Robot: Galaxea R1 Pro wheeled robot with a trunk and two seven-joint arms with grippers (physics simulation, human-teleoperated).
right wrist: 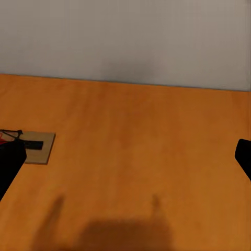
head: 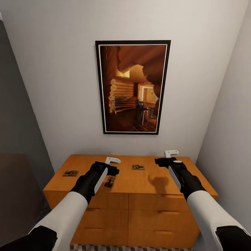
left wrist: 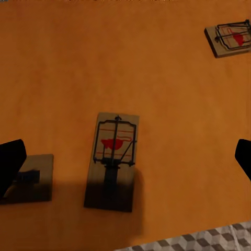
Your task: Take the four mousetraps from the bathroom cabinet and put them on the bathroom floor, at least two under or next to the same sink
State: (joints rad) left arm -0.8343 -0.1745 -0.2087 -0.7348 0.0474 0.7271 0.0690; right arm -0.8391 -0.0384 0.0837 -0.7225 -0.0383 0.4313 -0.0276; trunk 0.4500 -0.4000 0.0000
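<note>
Far-left small flat brown wooden mousetrap (head: 70, 173) lies on smooth top of orange-brown wooden cabinet (head: 153, 181), near left edge. Left claw (left wrist: 125, 157) hovers over second mousetrap (left wrist: 113, 159), near front edge; fingers spread wide, nothing gripped. Third mousetrap (head: 138, 167) lies mid-top, further back. Right claw (right wrist: 125, 159) hangs above bare wood right of it, fingers apart, empty. Fourth trap unclear. Strip of cube-pattern tiled floor (left wrist: 193, 241) below the cabinet's front. Judgement: early stage, no trap seen on floor; all placing left.

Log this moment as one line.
phase: reaching | left gripper: open over small brown wooden mousetrap | right gripper: open, empty | surface: orange-brown wooden cabinet
</note>
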